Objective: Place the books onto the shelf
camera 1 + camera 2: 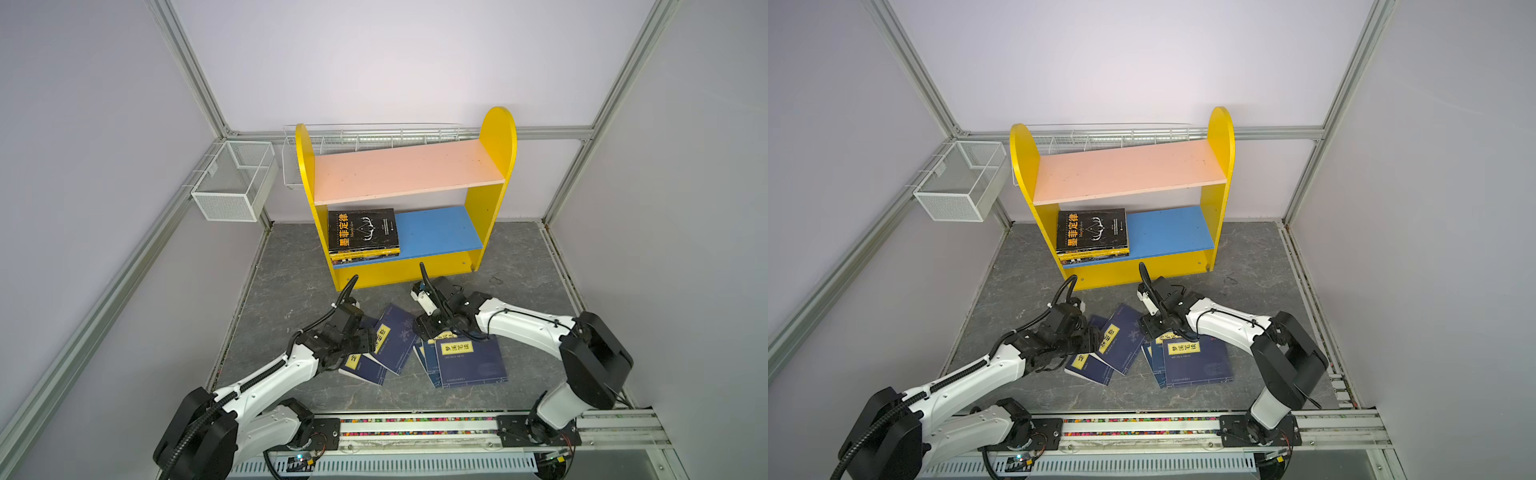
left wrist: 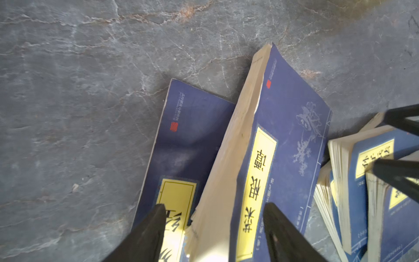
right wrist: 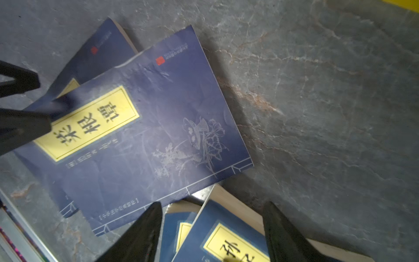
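Observation:
The shelf [image 1: 496,141] stands at the back with its pink upper board bare. A stack of books [image 1: 361,228], black cover on top, lies at the left of its blue lower board. Several navy books lie on the table in two heaps. My left gripper [image 1: 368,338] [image 2: 215,229] is open, its fingers straddling the page edge of a tilted navy book [image 2: 290,136] that leans on another [image 2: 188,136]. My right gripper [image 1: 434,332] [image 3: 213,229] is open over the far edge of the right heap [image 1: 469,361], with nothing between its fingers.
A white mesh basket [image 1: 235,178] hangs on the left wall and a wire basket [image 1: 374,135] runs behind the shelf. The arms' mounting rail [image 1: 415,428] crosses the front. The two grippers are close together; each wrist view shows the other's fingers [image 2: 399,120] [image 3: 20,129].

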Motion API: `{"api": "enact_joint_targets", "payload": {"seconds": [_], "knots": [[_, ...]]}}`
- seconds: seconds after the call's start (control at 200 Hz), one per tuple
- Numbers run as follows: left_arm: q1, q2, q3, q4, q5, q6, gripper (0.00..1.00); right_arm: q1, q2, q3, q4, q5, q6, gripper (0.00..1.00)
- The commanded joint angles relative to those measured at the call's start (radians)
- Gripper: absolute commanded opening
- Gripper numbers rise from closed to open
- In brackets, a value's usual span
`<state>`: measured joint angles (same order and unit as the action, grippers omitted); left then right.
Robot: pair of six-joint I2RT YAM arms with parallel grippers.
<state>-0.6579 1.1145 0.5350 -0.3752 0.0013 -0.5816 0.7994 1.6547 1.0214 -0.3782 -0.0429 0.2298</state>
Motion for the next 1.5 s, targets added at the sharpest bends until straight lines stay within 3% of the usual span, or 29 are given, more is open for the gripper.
{"api": "enact_joint_targets", "payload": {"seconds": [0.0, 0.16, 0.295, 0.46, 0.65, 0.825, 1.04, 1.265, 1.495], "knots": [[-0.005, 0.03, 0.032, -0.009, -0.003, 0.022, 0.68, -0.004, 0.061, 0.009, -0.015, -0.028, 0.059, 0.73], [-0.006, 0.09, 0.031, -0.006, -0.025, 0.037, 0.63, -0.021, 0.12, 0.019, -0.015, -0.088, 0.102, 0.73], [-0.008, 0.13, 0.024, -0.017, -0.036, 0.038, 0.48, -0.037, 0.163, 0.038, -0.037, -0.148, 0.109, 0.73], [-0.015, 0.173, 0.014, -0.015, -0.042, 0.031, 0.42, -0.077, 0.208, 0.053, -0.026, -0.266, 0.123, 0.73], [-0.023, 0.244, 0.047, -0.035, -0.051, 0.028, 0.27, -0.109, 0.205, 0.068, 0.04, -0.361, 0.165, 0.72], [-0.034, 0.289, 0.065, -0.035, -0.048, 0.031, 0.23, -0.128, 0.17, 0.075, 0.152, -0.487, 0.201, 0.67], [-0.038, 0.302, 0.068, -0.024, -0.033, 0.035, 0.18, -0.128, 0.106, 0.098, 0.209, -0.539, 0.201, 0.62], [-0.039, 0.318, 0.064, 0.008, -0.007, 0.051, 0.18, -0.112, 0.122, 0.111, 0.267, -0.553, 0.229, 0.54], [-0.04, 0.326, 0.068, -0.003, -0.017, 0.048, 0.13, -0.155, 0.123, 0.093, 0.165, -0.278, 0.286, 0.61]]}}
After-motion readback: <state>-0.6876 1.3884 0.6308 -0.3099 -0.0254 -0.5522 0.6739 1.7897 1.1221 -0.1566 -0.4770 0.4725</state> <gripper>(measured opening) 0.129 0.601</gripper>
